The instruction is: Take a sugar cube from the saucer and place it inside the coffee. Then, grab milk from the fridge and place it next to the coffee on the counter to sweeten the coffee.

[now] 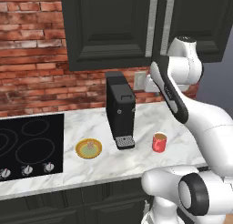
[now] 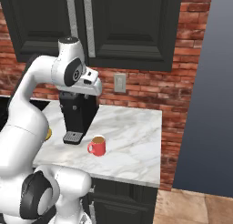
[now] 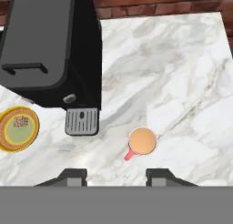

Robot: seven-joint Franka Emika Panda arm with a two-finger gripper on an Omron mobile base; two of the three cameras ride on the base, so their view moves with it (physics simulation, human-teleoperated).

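Note:
The yellow saucer lies on the white marble counter, left of a black coffee machine. On it rests the pale sugar cube. The coffee, a red cup filled with tan liquid, stands right of the machine's drip tray. My gripper hangs high over the counter's front, near the cup, open with nothing between its fingertips. The milk is out of view.
The black coffee machine rises between saucer and cup. A black cooktop takes the counter's left. Dark wall cabinets hang above. The counter ends at the right beside a tall grey panel.

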